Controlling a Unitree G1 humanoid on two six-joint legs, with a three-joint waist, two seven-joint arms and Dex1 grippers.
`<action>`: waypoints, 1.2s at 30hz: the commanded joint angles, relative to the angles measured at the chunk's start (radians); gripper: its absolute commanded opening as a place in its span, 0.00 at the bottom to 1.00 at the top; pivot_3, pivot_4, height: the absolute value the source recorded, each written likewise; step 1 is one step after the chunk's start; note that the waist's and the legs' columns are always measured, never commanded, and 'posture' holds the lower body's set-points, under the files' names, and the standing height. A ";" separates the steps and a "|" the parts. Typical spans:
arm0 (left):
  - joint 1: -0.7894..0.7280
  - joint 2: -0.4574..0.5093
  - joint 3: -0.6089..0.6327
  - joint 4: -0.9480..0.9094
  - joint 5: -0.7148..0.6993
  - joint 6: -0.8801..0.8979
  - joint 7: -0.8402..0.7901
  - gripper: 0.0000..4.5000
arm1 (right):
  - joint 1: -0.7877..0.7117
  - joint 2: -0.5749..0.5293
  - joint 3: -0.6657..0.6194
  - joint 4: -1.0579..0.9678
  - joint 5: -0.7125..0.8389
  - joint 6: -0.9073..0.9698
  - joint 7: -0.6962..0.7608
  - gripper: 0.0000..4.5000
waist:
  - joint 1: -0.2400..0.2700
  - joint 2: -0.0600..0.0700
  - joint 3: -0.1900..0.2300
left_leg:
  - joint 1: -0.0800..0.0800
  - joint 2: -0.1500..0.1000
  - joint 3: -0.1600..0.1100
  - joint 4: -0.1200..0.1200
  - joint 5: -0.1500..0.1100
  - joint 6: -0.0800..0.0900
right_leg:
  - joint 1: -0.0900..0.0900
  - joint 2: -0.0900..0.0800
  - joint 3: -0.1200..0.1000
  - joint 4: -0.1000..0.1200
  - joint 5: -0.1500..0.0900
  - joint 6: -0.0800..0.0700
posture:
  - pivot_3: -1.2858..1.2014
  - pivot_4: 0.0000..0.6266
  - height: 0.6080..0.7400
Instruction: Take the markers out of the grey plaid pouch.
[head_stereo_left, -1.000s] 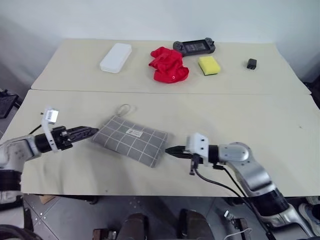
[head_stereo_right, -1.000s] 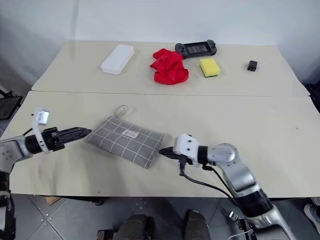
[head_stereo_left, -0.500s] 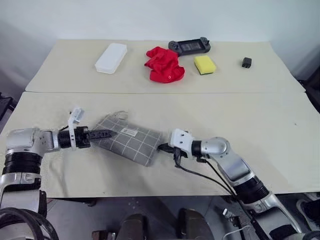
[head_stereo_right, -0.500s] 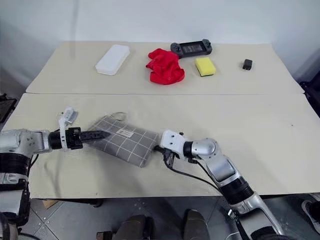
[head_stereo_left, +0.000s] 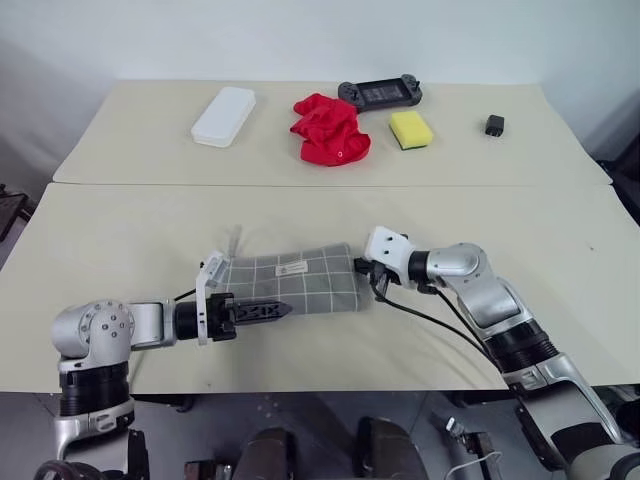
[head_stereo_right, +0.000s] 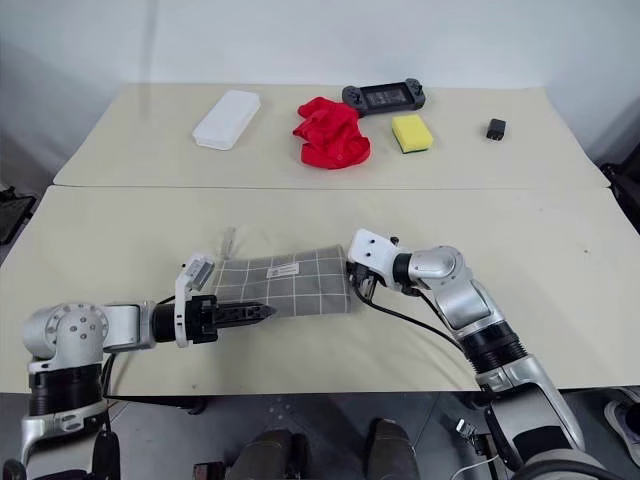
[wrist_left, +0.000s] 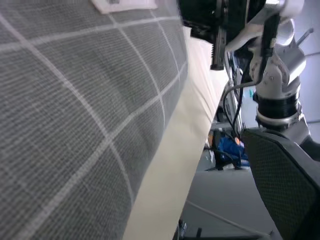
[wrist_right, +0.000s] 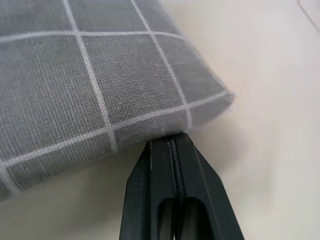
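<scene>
Left eye view: you see the grey plaid pouch (head_stereo_left: 292, 283) lying on the near table (head_stereo_left: 120, 240), its long side roughly across your view, white label up, pale cord loop at its far left corner. Your left gripper (head_stereo_left: 283, 310) lies low along the pouch's near edge, its fingers pointing right; from here you cannot tell how far apart they stand. Your right gripper (head_stereo_left: 357, 268) sits at the pouch's right end. On the far table rest a white case (head_stereo_left: 223, 115), a red cloth (head_stereo_left: 328, 129), a black game controller (head_stereo_left: 380, 93), a yellow sponge (head_stereo_left: 411, 128) and a small black block (head_stereo_left: 493, 125).

Right eye view: you get the same layout; no marker is visible outside the pouch.

Left wrist view: the pouch's checked fabric runs close under the camera, with the right arm beyond its end.

Right wrist view: your right gripper's two black fingers (wrist_right: 160, 190) are pressed together with nothing between them, tips touching the pouch's edge near its corner.
</scene>
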 joint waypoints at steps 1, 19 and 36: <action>0.063 -0.027 0.073 -0.081 -0.139 0.007 0.146 1.00 | -0.010 -0.036 -0.057 0.033 -0.003 -0.049 -0.011 0.00 | 0.000 0.000 0.000 | 0.000 0.000 0.000 0.000 0.000 0.000 | 0.000 0.000 0.000 0.000 0.000 0.000 | 0.52 0.24 1.00; 0.089 0.073 0.227 0.113 -0.390 0.007 0.422 1.00 | -0.017 0.192 -0.006 -0.054 0.136 -0.084 0.106 0.00 | 0.000 0.000 0.000 | 0.002 0.001 0.000 0.000 0.001 -0.003 | -0.001 0.002 0.003 0.002 -0.001 -0.001 | 0.52 0.24 1.00; 0.002 0.495 0.042 0.365 -0.195 -0.076 0.070 1.00 | -0.017 0.149 0.058 0.097 0.040 -0.202 0.139 0.00 | -0.009 0.000 0.000 | 0.002 0.002 0.006 -0.002 0.001 -0.007 | -0.005 0.010 0.008 0.003 -0.002 -0.004 | 0.52 0.24 1.00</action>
